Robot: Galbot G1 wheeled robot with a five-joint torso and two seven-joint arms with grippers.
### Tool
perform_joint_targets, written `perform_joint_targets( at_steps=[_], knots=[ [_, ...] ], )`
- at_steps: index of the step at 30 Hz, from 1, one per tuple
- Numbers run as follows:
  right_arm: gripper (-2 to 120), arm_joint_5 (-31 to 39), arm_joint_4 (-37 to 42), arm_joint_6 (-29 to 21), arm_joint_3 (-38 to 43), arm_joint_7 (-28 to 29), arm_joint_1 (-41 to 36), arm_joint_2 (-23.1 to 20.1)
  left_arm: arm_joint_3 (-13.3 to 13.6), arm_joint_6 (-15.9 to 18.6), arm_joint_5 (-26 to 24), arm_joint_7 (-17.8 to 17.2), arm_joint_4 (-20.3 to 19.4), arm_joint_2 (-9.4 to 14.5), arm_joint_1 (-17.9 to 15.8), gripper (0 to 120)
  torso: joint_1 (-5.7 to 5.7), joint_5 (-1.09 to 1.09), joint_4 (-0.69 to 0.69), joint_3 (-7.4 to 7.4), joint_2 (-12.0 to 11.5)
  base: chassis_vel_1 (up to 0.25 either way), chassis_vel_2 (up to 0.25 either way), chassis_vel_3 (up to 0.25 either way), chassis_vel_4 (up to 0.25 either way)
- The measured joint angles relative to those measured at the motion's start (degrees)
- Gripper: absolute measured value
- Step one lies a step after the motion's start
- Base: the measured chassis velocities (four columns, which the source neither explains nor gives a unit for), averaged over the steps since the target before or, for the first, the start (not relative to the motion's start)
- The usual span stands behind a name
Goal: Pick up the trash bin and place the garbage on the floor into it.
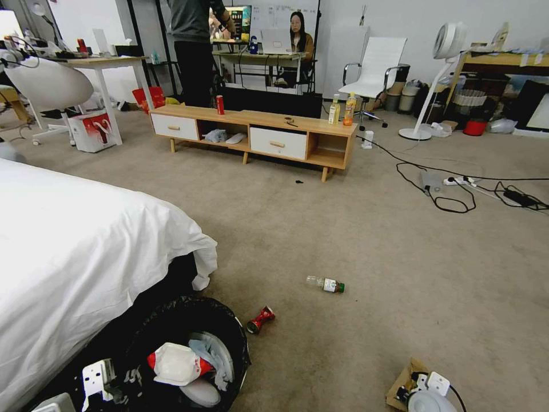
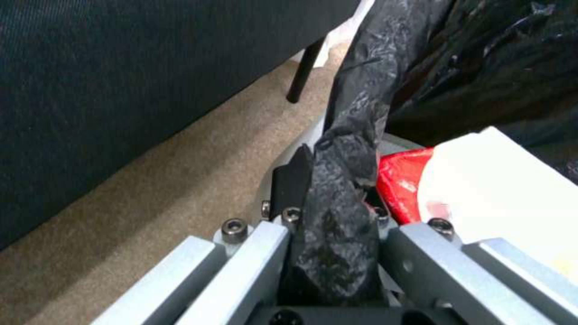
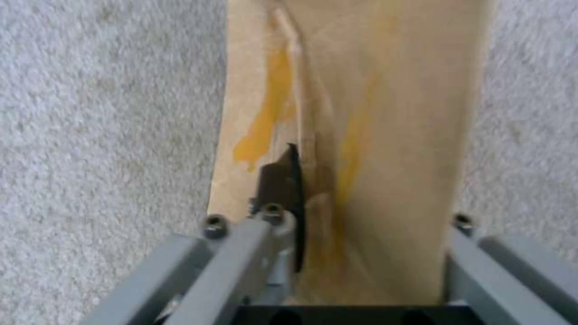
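Left gripper (image 2: 328, 225) pinches the trash bin (image 1: 229, 332) rim beside the bed (image 1: 68, 257); right gripper (image 3: 361, 253) clamps the tan paper bag (image 3: 373, 113).

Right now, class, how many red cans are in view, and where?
3: a crushed can lies on the carpet beside the trash bin; an upright can stands on the wooden cabinet, another on the desk at the back left. The bin may hide more.

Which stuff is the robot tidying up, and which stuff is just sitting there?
For the job:
trash bin, held by the left gripper
paper bag, in the right gripper
crushed can
small bottle

Just lying about:
bed
upright cans
drink bottles
cables
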Motion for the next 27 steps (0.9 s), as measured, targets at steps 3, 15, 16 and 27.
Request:
perform_joint_targets(
  at_steps=[3,15,16,27],
  knots=[
    [0,-0.28,0.7,0.33,0.02,-0.03,-0.45,-0.56,0.07,0.0,0.12,0.0,0.01,-0.14,-0.05,2,0.0,0.0,0.0,0.0,0.0,0.0,0.0,0.0,0.0],
    [0,-0.21,7.01,0.81,1.27,0.26,-3.73,-3.52,0.27,0.11,0.24,0.0,-0.49,-0.21,0.26,2,0.0,0.0,-0.01,0.0,0.0,0.0,0.0,0.0,0.0],
    [0,-0.09,8.24,0.81,1.57,0.34,-4.26,-4.08,0.38,0.18,0.23,0.0,-0.63,-0.2,0.4,2,0.0,0.0,-0.01,0.0,0.0,0.0,0.0,0.0,0.0],
    [0,0.13,20.46,2.11,4.2,0.52,-8.59,-8.8,1.7,1.81,-2.81,-1.39,-2.12,0.18,0.55,2,0.0,-0.01,-0.01,0.0,0.02,0.0,0.0,0.0,0.0]
  ],
)
